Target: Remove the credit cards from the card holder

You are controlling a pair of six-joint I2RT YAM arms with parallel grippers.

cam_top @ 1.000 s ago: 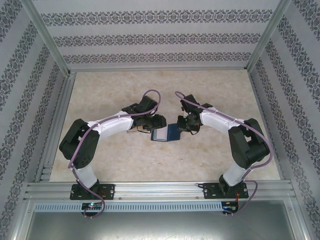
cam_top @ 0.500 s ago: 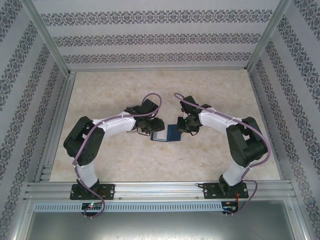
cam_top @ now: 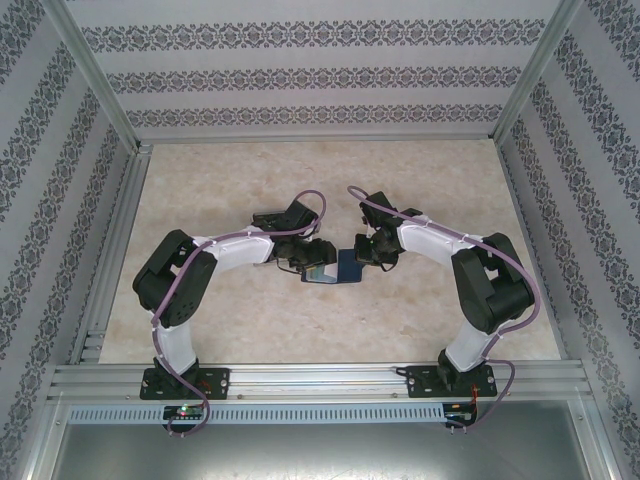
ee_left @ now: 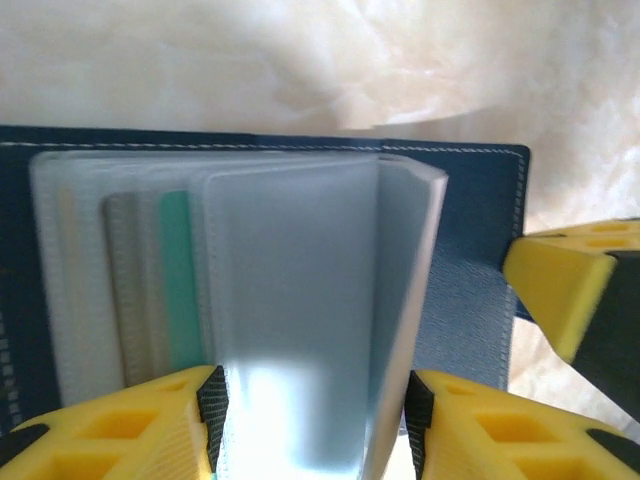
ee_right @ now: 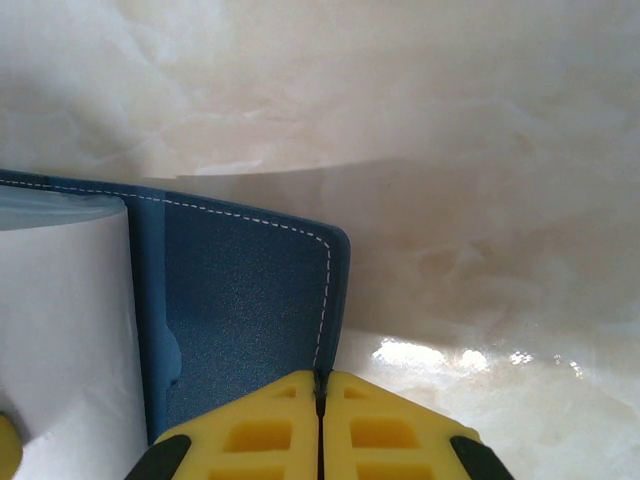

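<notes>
The card holder (cam_top: 347,264) lies open at the table's middle, dark navy with white stitching (ee_left: 470,300). Its clear plastic sleeves (ee_left: 300,300) fan up from the left half. Inside them I see the edges of the credit cards: teal (ee_left: 176,280), grey (ee_left: 125,280) and a faint tan one (ee_left: 68,250). My left gripper (ee_left: 313,415) is open, its pads on either side of the top sleeve, which holds no card that I can see. My right gripper (ee_right: 320,385) is shut on the edge of the holder's right flap (ee_right: 240,310), pinning it.
The holder rests on a pale marbled tabletop (cam_top: 250,180) enclosed by patterned walls and an aluminium frame (cam_top: 320,380). The right gripper's yellow finger (ee_left: 570,290) shows at the holder's right edge in the left wrist view.
My left arm has moved down, bringing its gripper closer to the holder's sleeves, and its jaws have widened a little. The right arm and the holder have stayed put.
</notes>
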